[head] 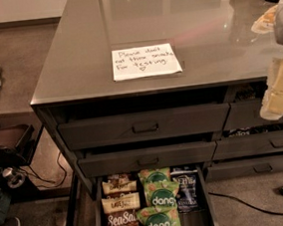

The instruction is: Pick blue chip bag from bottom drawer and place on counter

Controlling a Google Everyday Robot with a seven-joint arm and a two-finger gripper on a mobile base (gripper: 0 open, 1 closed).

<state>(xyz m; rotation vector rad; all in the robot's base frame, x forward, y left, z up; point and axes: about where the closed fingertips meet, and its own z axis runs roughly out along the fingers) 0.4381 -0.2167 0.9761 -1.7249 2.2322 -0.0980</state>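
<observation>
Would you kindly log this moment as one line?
gripper at right edge | blue chip bag in open bottom drawer | counter bears note

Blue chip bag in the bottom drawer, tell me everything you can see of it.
The blue chip bag is small, dark navy, glossy, with white lettering. It lies flat, face up, at the right of the bottom drawer, its left edge against a green dang bag. The gripper hangs apart by the right edge of the counter.

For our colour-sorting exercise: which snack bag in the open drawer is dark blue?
The blue chip bag, at the right of the bottom drawer; the others are green or brown-and-cream. The gripper is up at the picture's right edge.
</observation>
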